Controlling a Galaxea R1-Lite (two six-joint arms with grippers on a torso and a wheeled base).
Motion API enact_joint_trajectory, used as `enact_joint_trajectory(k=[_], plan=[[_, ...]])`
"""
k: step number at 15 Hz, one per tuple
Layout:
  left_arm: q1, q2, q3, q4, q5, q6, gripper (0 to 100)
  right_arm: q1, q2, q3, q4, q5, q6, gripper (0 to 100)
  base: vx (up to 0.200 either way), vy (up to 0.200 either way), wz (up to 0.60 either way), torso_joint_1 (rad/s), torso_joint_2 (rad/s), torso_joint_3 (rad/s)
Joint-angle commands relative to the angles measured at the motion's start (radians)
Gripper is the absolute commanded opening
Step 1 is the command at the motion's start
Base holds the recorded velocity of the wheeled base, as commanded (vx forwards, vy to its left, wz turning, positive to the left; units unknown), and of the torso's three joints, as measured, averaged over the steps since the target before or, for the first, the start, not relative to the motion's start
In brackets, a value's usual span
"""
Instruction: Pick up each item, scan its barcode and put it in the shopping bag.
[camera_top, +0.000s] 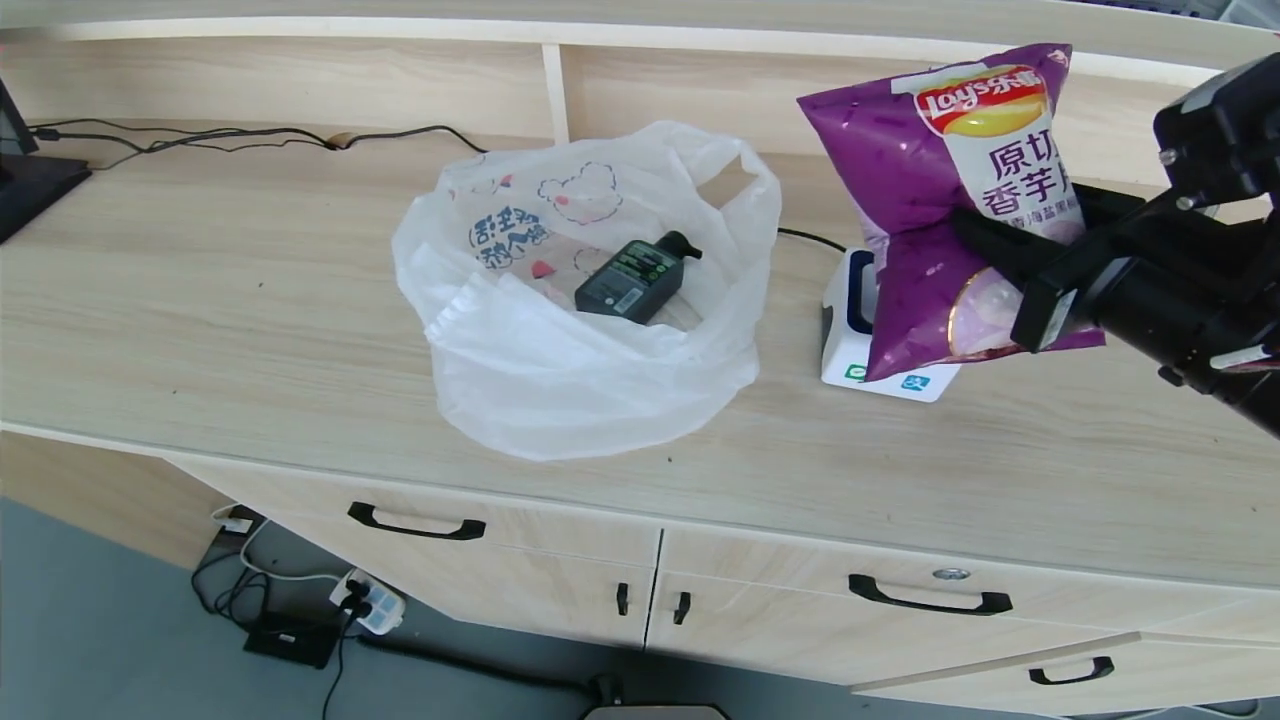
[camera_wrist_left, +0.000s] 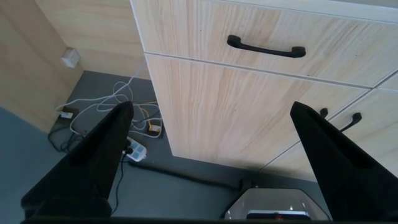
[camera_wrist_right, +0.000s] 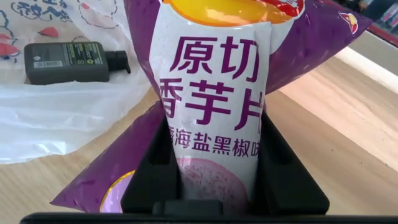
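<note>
R gripper (camera_top: 1000, 250) clamped on purple chip bag (camera_top: 930, 150), held upright over the scanner (camera_top: 850, 310); L gripper (camera_wrist_left: 214, 168) hangs spread and holding nothing.

Chip bag's lower edge overlaps the white scanner near the counter (camera_top: 200, 300) right end, apart from the shopping bag (camera_top: 560, 380) rim. In the R wrist view the fingers (camera_wrist_right: 149, 168) pinch the chip bag (camera_wrist_right: 211, 74) at mid-height. Shopping bag sits mid-counter, mouth open upward, dark bottle (camera_top: 635, 280) lying flat inside. Bare wood between bag and scanner, also along the front edge. Raised back panel (camera_top: 300, 75) bounds the rear; cables (camera_top: 200, 135) run along it on the left. L gripper is below counter level, facing the drawer fronts (camera_wrist_left: 267, 93).
</note>
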Motion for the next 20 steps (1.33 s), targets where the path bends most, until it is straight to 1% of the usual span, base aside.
enact_joint_trajectory(k=[1,5,8,11,13,17,18,20], plan=[[0.0,0.002,0.0,-0.001,0.0,0.0,100,-0.015,0.019,0.002,0.0,0.0,-0.005,0,0.0,0.0,0.0,0.0,0.0,0.0],[0.0,0.002,0.0,-0.001,0.0,0.0,100,-0.017,0.021,0.005,-0.001,-0.002,-0.003,0,0.0,0.0,0.0,0.0,0.0,0.0],[0.0,0.002,0.0,-0.001,0.0,0.0,100,-0.015,-0.031,0.024,-0.003,-0.002,0.003,0,0.0,0.0,0.0,0.0,0.0,0.0],[0.0,0.002,0.0,-0.001,0.0,0.006,100,-0.015,-0.146,0.101,0.005,-0.002,0.08,0,0.0,0.0,0.0,0.0,0.0,0.0],[0.0,0.002,0.0,-0.001,0.0,0.002,100,-0.008,-0.223,0.137,0.023,-0.002,0.11,0,0.0,0.0,0.0,0.0,0.0,0.0],[0.0,0.002,0.0,-0.001,0.0,0.002,100,0.021,-0.383,0.211,0.034,-0.036,0.271,0,0.0,0.0,0.0,0.0,0.0,0.0],[0.0,0.002,0.0,-0.001,0.0,0.002,100,0.021,-0.458,0.231,0.1,-0.055,0.316,0,0.0,0.0,0.0,0.0,0.0,0.0],[0.0,0.002,0.0,-0.001,0.0,0.002,100,0.02,-0.573,0.237,0.307,-0.069,0.323,0,0.0,0.0,0.0,0.0,0.0,0.0]])
